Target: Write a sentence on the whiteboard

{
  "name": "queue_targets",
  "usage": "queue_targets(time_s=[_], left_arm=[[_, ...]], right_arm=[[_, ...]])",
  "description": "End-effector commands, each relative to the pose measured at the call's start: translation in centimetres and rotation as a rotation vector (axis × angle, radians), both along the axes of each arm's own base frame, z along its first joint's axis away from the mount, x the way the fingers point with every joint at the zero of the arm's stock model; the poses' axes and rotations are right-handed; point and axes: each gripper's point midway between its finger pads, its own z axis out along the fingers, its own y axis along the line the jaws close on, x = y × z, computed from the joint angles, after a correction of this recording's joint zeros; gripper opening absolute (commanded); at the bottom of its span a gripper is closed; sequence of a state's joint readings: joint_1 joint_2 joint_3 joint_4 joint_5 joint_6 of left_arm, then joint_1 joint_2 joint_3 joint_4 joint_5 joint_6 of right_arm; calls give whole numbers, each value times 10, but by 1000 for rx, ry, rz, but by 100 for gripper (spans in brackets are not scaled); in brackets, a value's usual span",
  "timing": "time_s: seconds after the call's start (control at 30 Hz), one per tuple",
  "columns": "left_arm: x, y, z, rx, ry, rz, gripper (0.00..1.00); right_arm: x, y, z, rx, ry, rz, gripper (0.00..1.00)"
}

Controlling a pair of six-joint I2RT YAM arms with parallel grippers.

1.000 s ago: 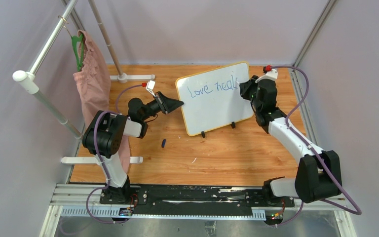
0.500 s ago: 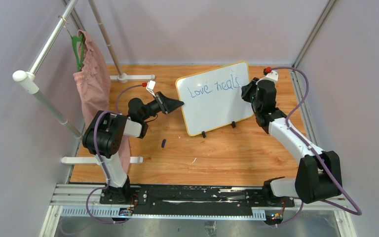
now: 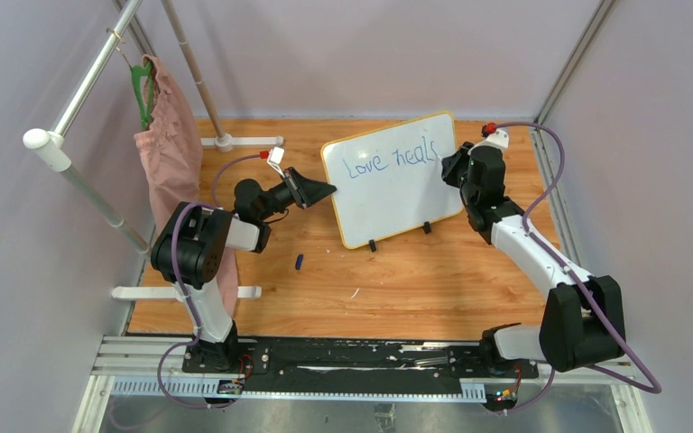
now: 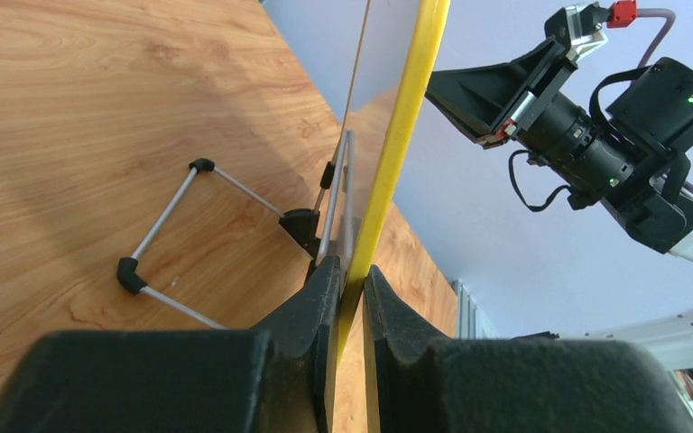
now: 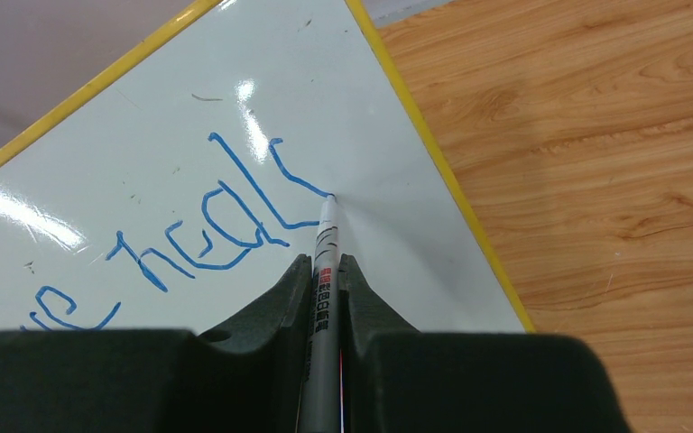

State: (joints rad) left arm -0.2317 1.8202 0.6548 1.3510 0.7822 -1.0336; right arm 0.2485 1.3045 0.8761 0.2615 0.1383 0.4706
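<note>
Two grips: left hand [image 4: 350, 271] on whiteboard [image 3: 397, 198], right hand [image 5: 325, 263] on marker [image 5: 326, 236].

Pink cloth [image 3: 171, 153] on green hanger [image 3: 143, 92], small dark object [image 3: 299, 262] on wooden table [image 3: 415, 280]

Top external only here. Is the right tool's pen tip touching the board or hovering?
Observer: Touching. Right wrist view: the thin white marker, clamped in the right tool, has its tip on the glossy white yellow-rimmed whiteboard, at the last stroke of the blue handwritten "heals".
Operator: Left tool gripping the board or just near?
Observer: Gripping. Left wrist view shows the left tool closed on the board's yellow rim.
Operator: Anything behind the board?
Observer: A grey wire stand with black corner caps, its corners down on the wooden table.
</note>
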Motion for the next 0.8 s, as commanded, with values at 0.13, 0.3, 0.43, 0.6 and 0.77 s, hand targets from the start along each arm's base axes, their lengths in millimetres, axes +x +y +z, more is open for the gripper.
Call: queue_targets(time_s=[0.13,0.3,0.43,0.6,0.77], left_arm=[[-6,-1,15,-24,-27,-14,7],[-6,-1,15,-25,-27,-15,6],[-6,-1,16,-25,-30,-14,6],[-7,-1,16,-25,-30,-14,6],[-7,-1,16,-25,-28,-15,7]], right_arm=[[-8,12,-5,-15,25,61,0],[-11,16,-1,-5,15,75,0],[-12,20,5,5,7,91,0],[-16,24,8,18,6,107,0],[-24,19,27,32,-27,89,0]])
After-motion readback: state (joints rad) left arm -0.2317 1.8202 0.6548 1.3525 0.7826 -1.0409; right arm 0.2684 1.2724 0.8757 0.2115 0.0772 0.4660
